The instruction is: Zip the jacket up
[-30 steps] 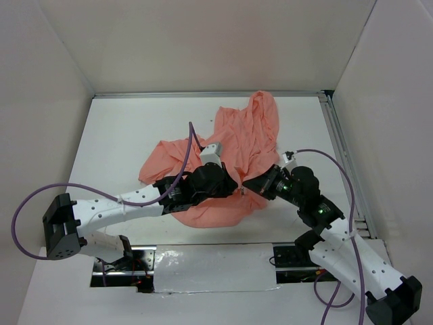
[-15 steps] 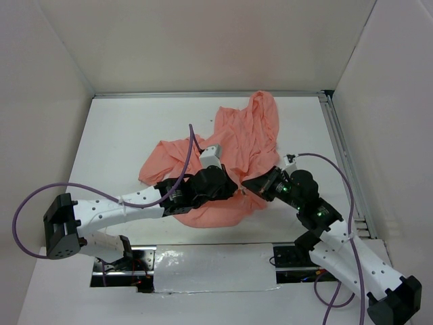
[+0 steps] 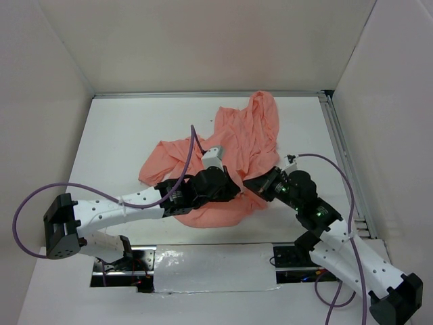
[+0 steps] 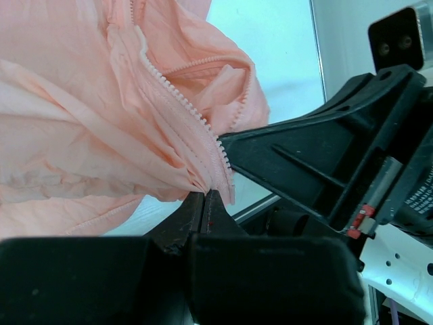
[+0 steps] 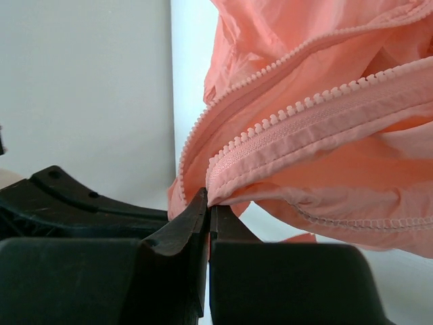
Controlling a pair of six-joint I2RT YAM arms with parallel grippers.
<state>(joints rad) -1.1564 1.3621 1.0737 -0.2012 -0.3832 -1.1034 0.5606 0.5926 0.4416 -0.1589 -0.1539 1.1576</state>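
The salmon-pink jacket lies crumpled on the white table, its hood toward the back. My left gripper is shut on the jacket's front edge beside the zipper teeth, as the left wrist view shows. My right gripper is shut on the other zipper edge, pinching the fabric at its lower end. The two grippers sit close together, tip to tip, at the jacket's near right hem. The zipper slider is not visible.
The table's right metal rail runs beside my right arm. White walls enclose the table on three sides. Purple cables loop off both arms. The arm bases stand at the near edge.
My left gripper has shifted slightly toward the near edge of the table. The jacket's near hem lies as before.
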